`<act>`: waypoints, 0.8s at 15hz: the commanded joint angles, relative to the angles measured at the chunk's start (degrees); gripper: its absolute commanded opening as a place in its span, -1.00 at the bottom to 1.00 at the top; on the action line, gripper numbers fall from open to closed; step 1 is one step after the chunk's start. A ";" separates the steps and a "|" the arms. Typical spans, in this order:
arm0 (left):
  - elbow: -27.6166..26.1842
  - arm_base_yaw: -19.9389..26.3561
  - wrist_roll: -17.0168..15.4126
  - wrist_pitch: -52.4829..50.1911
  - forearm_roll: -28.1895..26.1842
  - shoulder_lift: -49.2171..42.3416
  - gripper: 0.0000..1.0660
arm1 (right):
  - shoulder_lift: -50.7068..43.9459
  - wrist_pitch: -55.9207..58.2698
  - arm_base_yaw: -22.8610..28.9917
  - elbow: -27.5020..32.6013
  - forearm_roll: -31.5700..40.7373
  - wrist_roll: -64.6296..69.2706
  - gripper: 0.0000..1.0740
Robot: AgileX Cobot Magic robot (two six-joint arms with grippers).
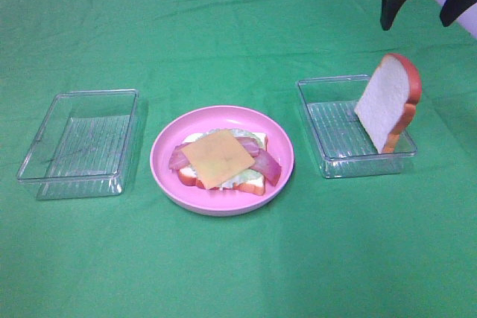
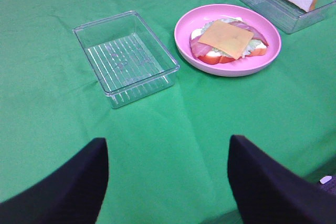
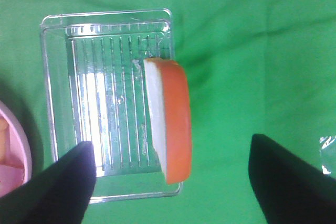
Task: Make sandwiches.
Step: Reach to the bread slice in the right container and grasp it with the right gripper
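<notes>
An open sandwich (image 1: 222,159) lies on a round pink plate (image 1: 164,156): a bottom bread slice, green lettuce, pink bacon strips and a yellow cheese slice on top. It also shows in the left wrist view (image 2: 227,41). A second bread slice (image 1: 387,102) stands on edge, leaning on the right wall of the right clear tray (image 1: 332,135); it shows in the right wrist view (image 3: 170,119) too. My right gripper (image 1: 423,1) is open and empty, high above that tray. My left gripper (image 2: 168,182) is open and empty over bare cloth, out of the high view.
An empty clear tray (image 1: 82,143) sits left of the plate, also in the left wrist view (image 2: 125,57). A green cloth (image 1: 238,273) covers the table. The pink plate's rim (image 3: 16,145) shows beside the right tray in the right wrist view.
</notes>
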 commanded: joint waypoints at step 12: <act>0.34 -0.23 -0.17 -0.46 0.11 0.06 0.18 | 9.00 -0.17 -2.41 3.09 7.45 -6.13 0.12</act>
